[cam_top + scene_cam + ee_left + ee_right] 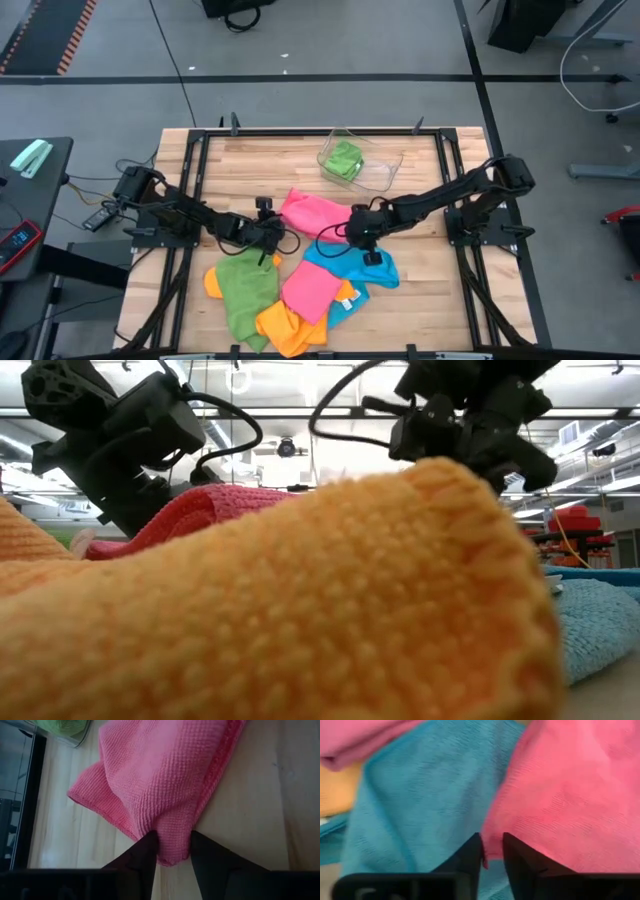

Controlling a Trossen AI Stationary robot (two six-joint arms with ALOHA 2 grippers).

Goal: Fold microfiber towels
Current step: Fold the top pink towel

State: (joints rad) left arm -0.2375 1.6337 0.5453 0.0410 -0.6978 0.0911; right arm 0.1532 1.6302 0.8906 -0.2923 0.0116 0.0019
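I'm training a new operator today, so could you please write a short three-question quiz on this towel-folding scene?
1. True or false: the clear tray holds a green towel.
2. Which towel does the left gripper have between its fingers? A pink B blue C orange
3. Which colour of towel lies directly beside the pink towel at the right gripper?

Key: 1 true. 2 A, the pink towel's corner sits between the fingers. 3 blue.

Towels (300, 290) heaped at table (420, 300) front; tray (372, 170) behind holds 1.
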